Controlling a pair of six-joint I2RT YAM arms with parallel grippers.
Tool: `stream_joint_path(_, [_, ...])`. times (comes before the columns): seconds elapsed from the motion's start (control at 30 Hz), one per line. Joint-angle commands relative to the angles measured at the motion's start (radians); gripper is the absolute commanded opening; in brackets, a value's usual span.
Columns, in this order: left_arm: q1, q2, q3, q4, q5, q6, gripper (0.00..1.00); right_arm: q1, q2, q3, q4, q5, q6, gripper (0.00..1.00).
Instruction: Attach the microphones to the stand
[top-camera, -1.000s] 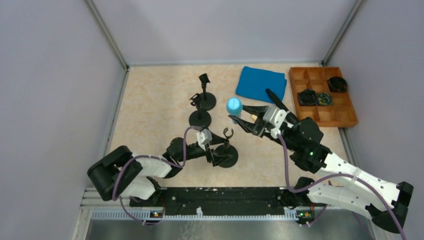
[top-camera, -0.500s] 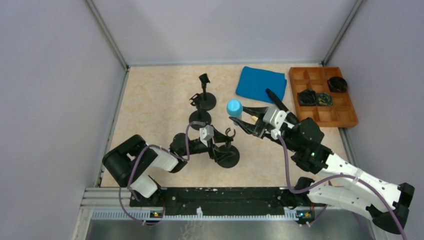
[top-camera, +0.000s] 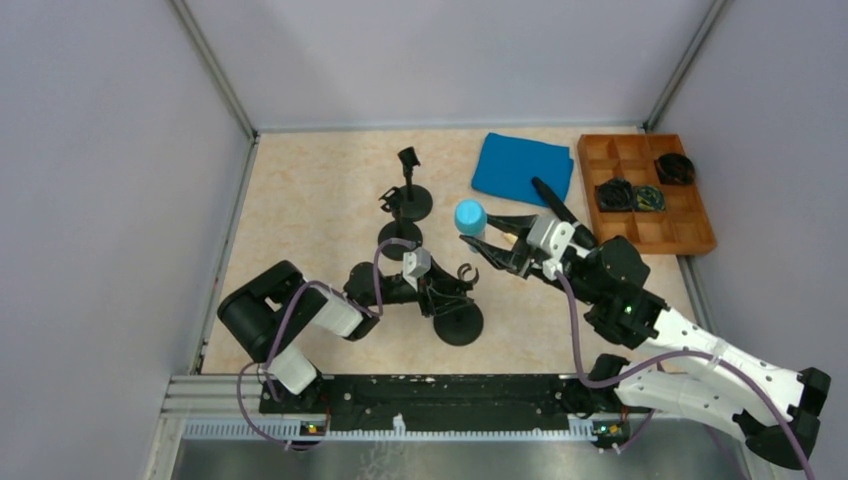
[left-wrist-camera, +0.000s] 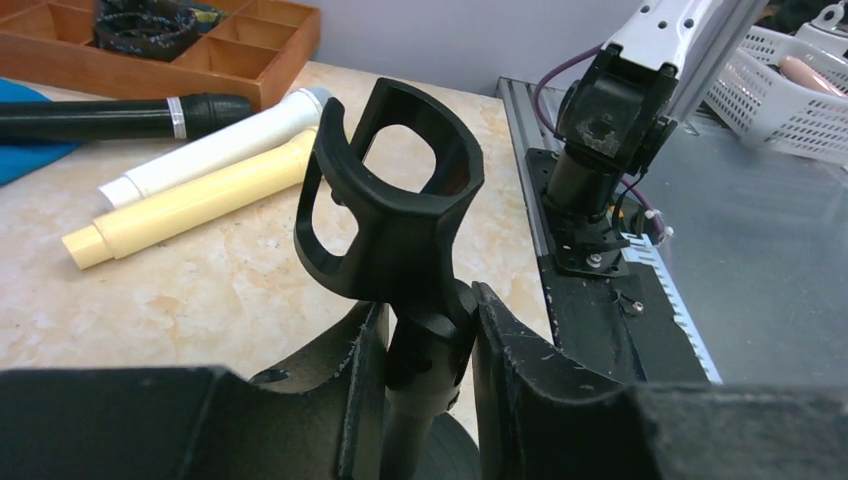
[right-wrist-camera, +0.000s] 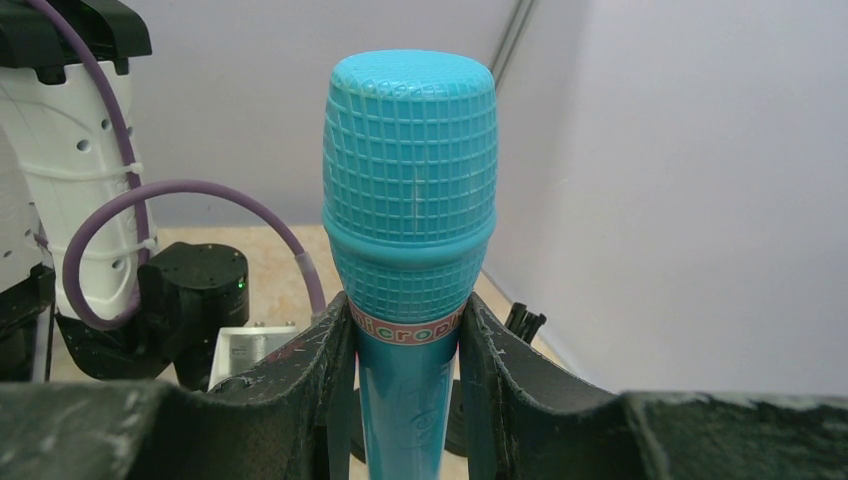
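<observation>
Near-centre of the table, the left gripper (left-wrist-camera: 425, 335) has just gone from wide apart to clamped on the post of the near mic stand (top-camera: 462, 325), just under its empty clip (left-wrist-camera: 395, 195). The right gripper (right-wrist-camera: 405, 345) stays clamped on the light blue microphone (right-wrist-camera: 410, 200), upright, just far-right of the clip. Cream microphone (left-wrist-camera: 195, 205), white microphone (left-wrist-camera: 215, 150) and black microphone (left-wrist-camera: 110, 115) lie unattached. Judgement: stand braced, insertion can follow.

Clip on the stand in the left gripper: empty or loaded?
Empty. The left wrist view looks straight through the bare clip atop the stand; the blue microphone is clamped in the right gripper, apart from it.
</observation>
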Motion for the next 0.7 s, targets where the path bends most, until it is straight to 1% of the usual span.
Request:
stream_joint_path(0.0, [0.001, 0.008, 0.022, 0.177, 0.012, -0.036, 0.3, 0.005, -0.028, 0.025, 0.027, -0.002, -0.009, 0.0])
stream_joint_path(0.07, [0.001, -0.002, 0.019, 0.18, -0.009, -0.045, 0.23, 0.005, -0.034, 0.024, 0.024, -0.001, -0.009, 0.0])
stream_joint_path(0.13, [0.001, -0.028, 0.01, 0.159, -0.057, -0.043, 0.13, 0.005, -0.041, 0.018, 0.025, 0.002, -0.006, 0.0])
stream_joint_path(0.23, [-0.017, -0.11, -0.015, 0.055, -0.193, 0.01, 0.0, 0.004, -0.052, 0.002, 0.035, 0.011, -0.002, 0.0])
stream_joint_path(0.3, [-0.063, -0.187, -0.027, -0.066, -0.326, 0.115, 0.0, 0.005, -0.056, -0.006, 0.041, 0.018, -0.002, 0.0])
stream_joint_path(0.4, [-0.194, -0.304, -0.011, -0.273, -0.625, 0.304, 0.0, 0.004, -0.056, -0.013, 0.05, 0.024, -0.002, 0.0])
stream_joint_path(0.43, [-0.232, -0.333, -0.003, -0.323, -0.721, 0.336, 0.0, 0.005, -0.054, -0.014, 0.053, 0.024, -0.002, 0.0])
stream_joint_path(0.5, [-0.265, -0.365, -0.005, -0.344, -0.857, 0.361, 0.0, 0.005, -0.051, -0.016, 0.059, 0.022, -0.004, 0.0])
stream_joint_path(0.67, [-0.302, -0.364, -0.039, -0.284, -1.114, 0.349, 0.0, 0.004, -0.048, -0.023, 0.079, 0.016, 0.002, 0.0])
